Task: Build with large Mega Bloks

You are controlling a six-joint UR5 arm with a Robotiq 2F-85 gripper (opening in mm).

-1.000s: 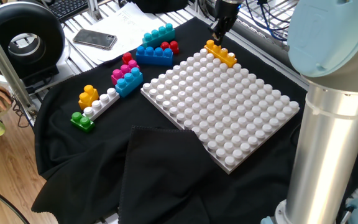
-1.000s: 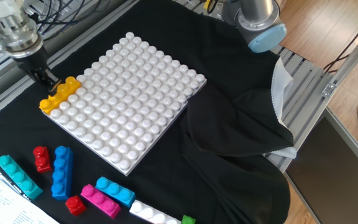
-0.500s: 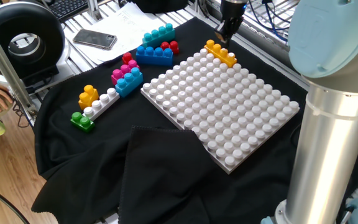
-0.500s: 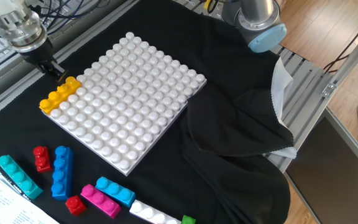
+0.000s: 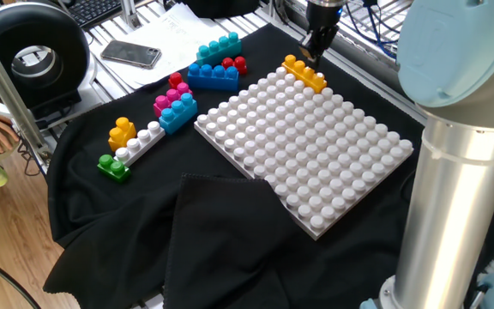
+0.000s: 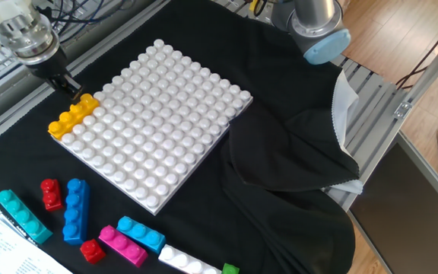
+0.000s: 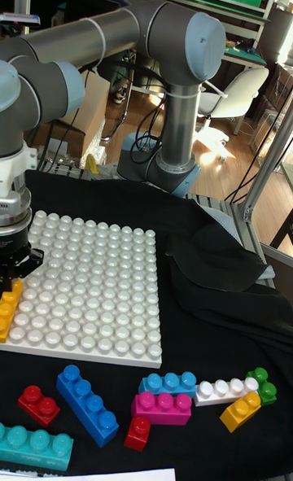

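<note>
Where black cloth covers the table, bricks lie scattered.

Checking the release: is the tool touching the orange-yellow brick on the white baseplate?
Apart. The other fixed view shows the tool lifted above the orange-yellow brick, a gap beneath its tips.
</note>
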